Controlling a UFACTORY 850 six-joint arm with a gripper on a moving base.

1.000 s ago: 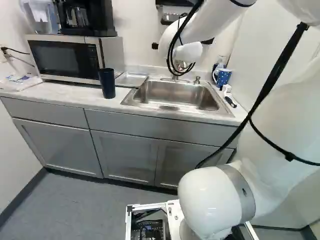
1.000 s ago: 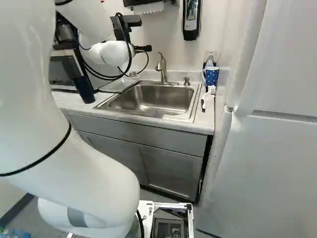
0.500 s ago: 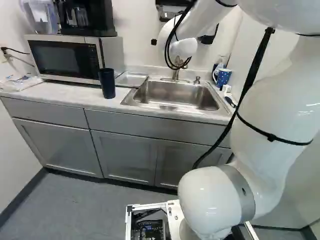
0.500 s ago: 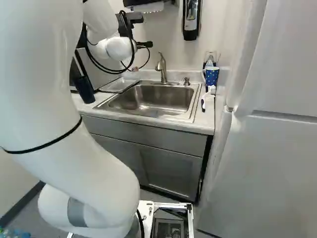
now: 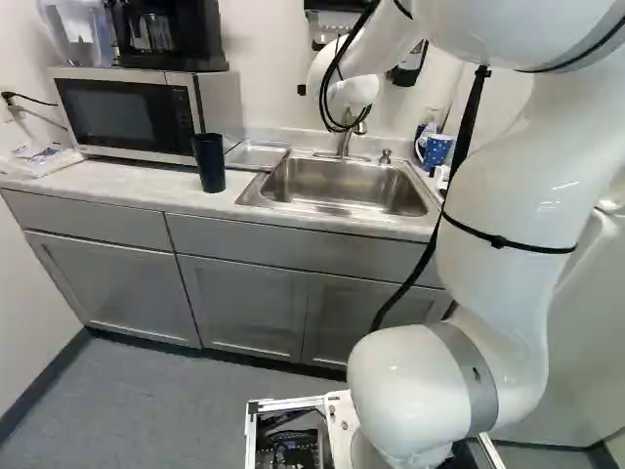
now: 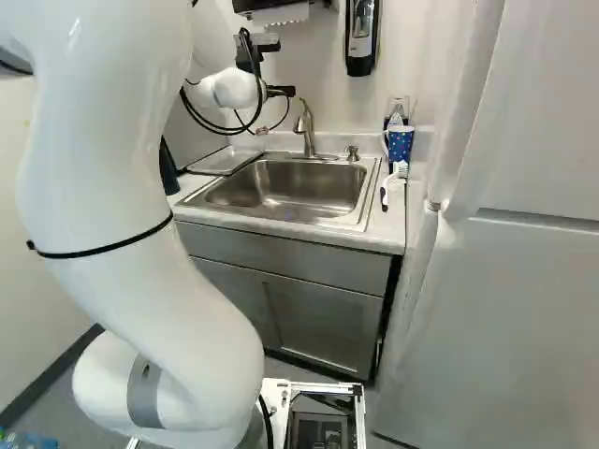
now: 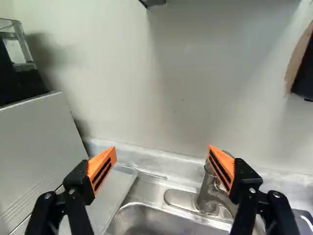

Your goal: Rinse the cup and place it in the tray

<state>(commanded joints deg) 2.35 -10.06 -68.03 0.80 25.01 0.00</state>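
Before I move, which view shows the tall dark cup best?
Left base view: the dark cup shows whole on the counter, nothing in front. Right base view: only a strip beside the arm. Wrist view: none.

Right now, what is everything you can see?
Counter: one, pale, against wall
Sink: one, steel, in counter
Faucet: one, metallic, behind sink
Tray: one, silver, beside sink
Cup: one, dark blue, near tray
Microwave: one, silver-black, on counter
Coffee maker: one, black, on microwave
Pitcher: one, clear, on microwave
Brush: one, white, beside sink
Mug: one, dotted blue, beyond brush
Dispensers: two, dark, on wall
Cabinet doors: three, gray, below counter
Arm: one, white, in the foreground
Gripper: one, black-orange, open, facing wall
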